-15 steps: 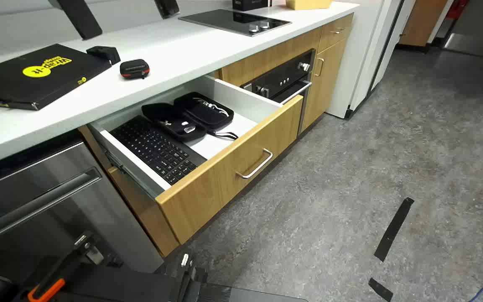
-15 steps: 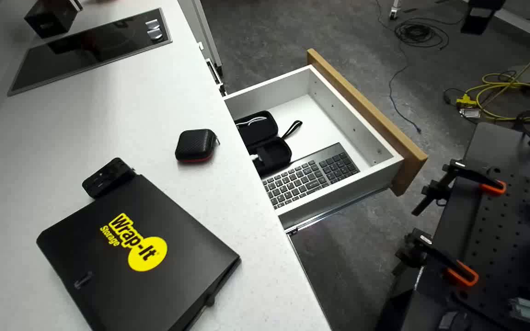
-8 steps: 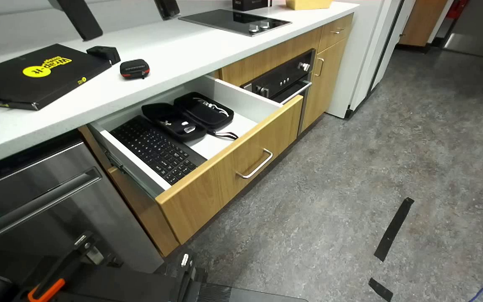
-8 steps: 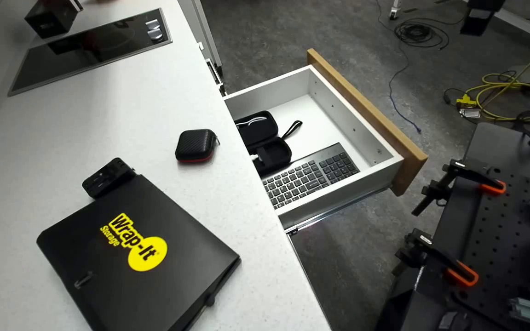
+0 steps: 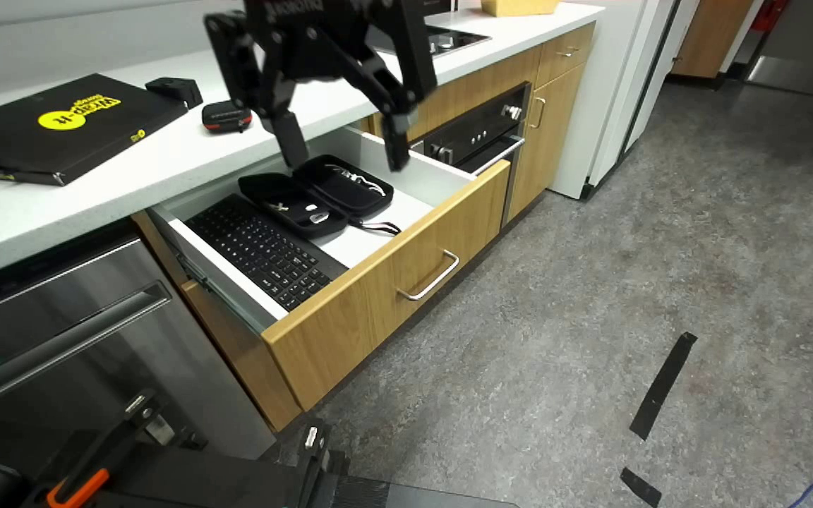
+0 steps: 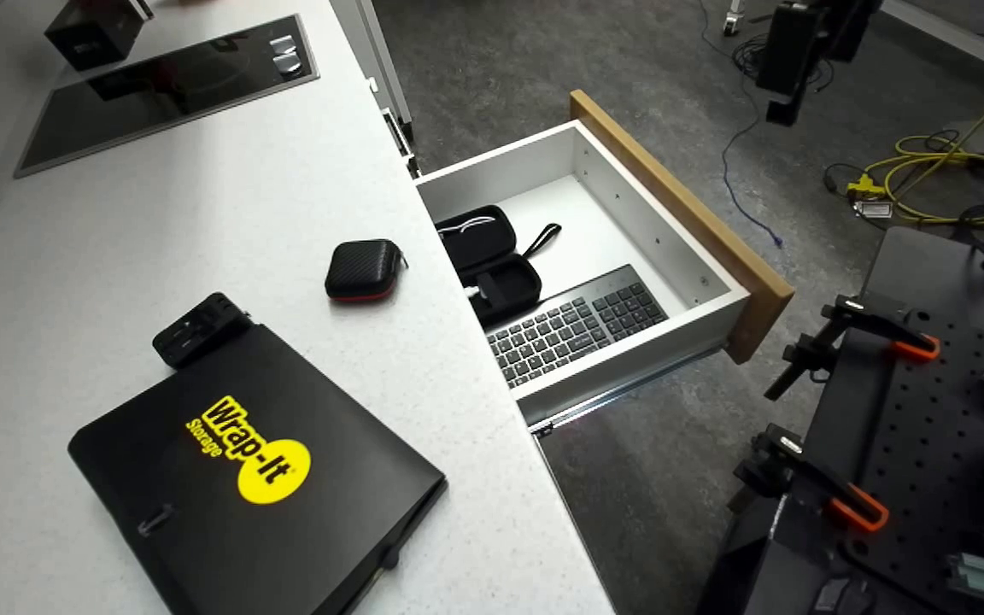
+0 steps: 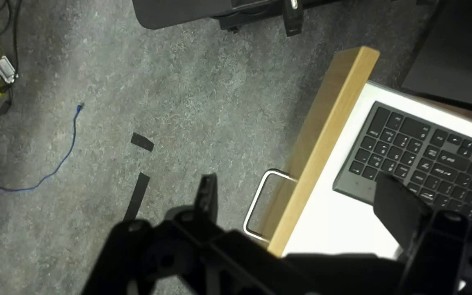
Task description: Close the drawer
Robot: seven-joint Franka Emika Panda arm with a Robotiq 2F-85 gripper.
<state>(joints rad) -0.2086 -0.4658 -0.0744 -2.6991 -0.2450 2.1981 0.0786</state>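
Claw (image 5: 347, 152) above grey kitchen floor (image 5: 555, 317)

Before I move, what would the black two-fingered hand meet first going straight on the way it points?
Probably the light wood drawer front, at its flat top edge: in the wrist view it crosses the gap of the open hand. Depth is unclear, so the hand might pass to one side.

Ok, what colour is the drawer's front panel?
The front panel is light brown with wood grain, clearest in an exterior view.
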